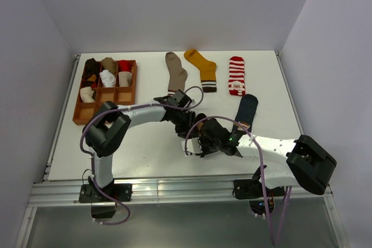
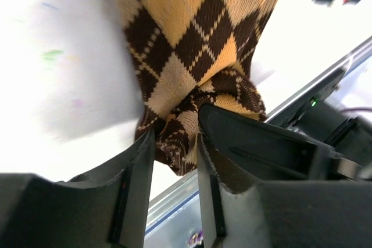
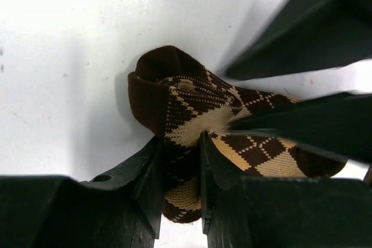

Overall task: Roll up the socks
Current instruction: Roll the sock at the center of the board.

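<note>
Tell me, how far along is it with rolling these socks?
Done: several bundled socks sit in the wooden tray. In hand: the right gripper pinches the bunched argyle sock. To do: the taupe sock, mustard sock, striped sock and navy sock lie flat on the table, unrolled.

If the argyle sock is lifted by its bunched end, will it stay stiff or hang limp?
Likely limp: the argyle sock is soft knit, crumpled between the fingers of the right gripper. Probably grippy, not slippery: the knit looks coarse.
</note>
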{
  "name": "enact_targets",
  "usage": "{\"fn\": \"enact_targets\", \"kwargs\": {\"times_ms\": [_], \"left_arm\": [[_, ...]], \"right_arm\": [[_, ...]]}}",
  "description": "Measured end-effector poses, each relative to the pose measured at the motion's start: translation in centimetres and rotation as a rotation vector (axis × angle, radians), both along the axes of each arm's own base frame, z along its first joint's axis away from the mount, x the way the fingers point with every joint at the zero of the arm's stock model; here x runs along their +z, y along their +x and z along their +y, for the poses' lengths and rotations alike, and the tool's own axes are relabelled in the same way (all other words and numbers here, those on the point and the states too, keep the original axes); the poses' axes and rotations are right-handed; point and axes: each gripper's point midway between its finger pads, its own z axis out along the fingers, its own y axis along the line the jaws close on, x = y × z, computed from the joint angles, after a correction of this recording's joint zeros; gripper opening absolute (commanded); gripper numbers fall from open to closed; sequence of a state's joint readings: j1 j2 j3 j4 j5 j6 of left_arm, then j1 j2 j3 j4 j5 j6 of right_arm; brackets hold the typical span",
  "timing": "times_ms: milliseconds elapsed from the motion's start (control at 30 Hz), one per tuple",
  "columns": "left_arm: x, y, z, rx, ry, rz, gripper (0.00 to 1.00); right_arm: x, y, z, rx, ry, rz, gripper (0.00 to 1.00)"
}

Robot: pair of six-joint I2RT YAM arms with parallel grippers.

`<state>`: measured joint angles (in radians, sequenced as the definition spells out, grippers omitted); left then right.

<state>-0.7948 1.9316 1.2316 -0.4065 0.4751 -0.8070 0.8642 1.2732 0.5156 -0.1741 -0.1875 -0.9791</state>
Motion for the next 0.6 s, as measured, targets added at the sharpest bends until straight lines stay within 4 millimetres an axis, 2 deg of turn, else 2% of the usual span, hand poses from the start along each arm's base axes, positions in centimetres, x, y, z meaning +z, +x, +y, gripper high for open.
{"fn": "enact_targets", "kwargs": {"times_ms": [200,333,433,600], "left_arm": [[1.8,3.9,1.6,0.091,-0.004,-0.093,0.48],[2.2,6.2,1.2,0.052,-0.044,-0.172,0.49],[1.7,6.6,0.2,-0.008,-0.085,-0.206,0.50],[-0.7,5.6,-0.5,-0.127,-0.122,-0.196,0.52]], "right_arm": [[0.0,0.3,0.3,-0.004,0.010,-0.011,0.12],[0.1,0.3,0.4,-0.002,0.012,-0.013,0.12],[0.0,0.3,0.4,-0.001,0.013,-0.015,0.12],[0.1,0.4,0.4,-0.001,0.011,-0.016,0.12]]}}
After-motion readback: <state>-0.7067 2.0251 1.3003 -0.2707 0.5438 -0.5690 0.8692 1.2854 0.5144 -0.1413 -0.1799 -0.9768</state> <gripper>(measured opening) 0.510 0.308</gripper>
